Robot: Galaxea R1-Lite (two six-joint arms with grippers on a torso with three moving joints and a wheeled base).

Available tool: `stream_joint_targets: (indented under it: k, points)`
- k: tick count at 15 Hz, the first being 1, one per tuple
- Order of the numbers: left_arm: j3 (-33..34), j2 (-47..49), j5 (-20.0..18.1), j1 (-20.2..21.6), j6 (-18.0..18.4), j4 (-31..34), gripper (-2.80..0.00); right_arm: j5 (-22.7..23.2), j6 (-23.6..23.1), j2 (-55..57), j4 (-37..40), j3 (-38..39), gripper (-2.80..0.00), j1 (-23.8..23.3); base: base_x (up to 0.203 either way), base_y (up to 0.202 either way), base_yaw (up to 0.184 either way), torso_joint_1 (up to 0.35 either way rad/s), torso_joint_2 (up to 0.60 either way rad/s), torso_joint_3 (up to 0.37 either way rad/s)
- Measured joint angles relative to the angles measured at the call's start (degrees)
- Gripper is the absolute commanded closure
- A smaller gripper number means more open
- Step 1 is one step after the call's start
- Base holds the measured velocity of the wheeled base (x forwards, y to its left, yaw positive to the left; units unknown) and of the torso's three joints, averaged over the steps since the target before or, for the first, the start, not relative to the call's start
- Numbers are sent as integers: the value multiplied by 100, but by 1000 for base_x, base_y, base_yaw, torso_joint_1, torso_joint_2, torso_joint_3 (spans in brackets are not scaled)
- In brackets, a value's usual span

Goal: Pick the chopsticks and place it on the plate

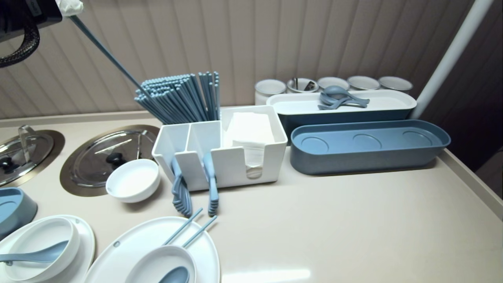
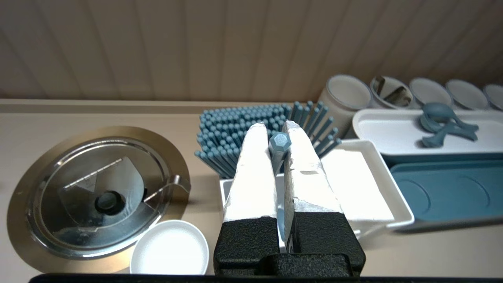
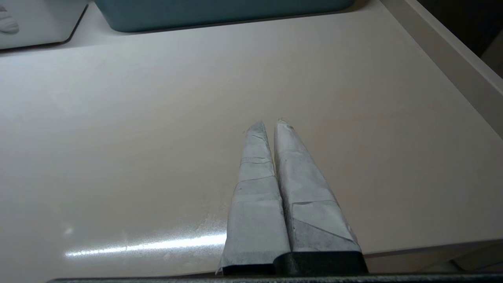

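Left gripper (image 2: 275, 127) | pinching 1 chopstick (image 2: 279, 144), lower end at chopstick bundle (image 2: 235, 133); right gripper (image 3: 269, 124) | pressed together over counter (image 3: 118, 137)

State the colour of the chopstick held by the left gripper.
The chopstick is muted blue; it shows best in the left wrist view.

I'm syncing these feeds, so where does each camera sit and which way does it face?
Head view: on the robot's head, facing forward and down over the counter; left hand top left, holding a chopstick.
Left wrist view: behind that hand's fingers, above the chopstick bundle.
Right wrist view: behind the shut right hand, facing the counter.
Head and left wrist share the bundle.
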Motion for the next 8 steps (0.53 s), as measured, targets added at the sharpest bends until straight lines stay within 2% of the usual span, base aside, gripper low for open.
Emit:
stream_joint_targets:
  k: [3,8]
  points:
    - [56,-42,-423,-2,6,478,0,2,0,0,0,0,0,0,0,0,0,0,0,0]
    - [202,-31,-468,-2,115,663,0,4,0,0,0,0,0,0,0,0,0,0,0,0]
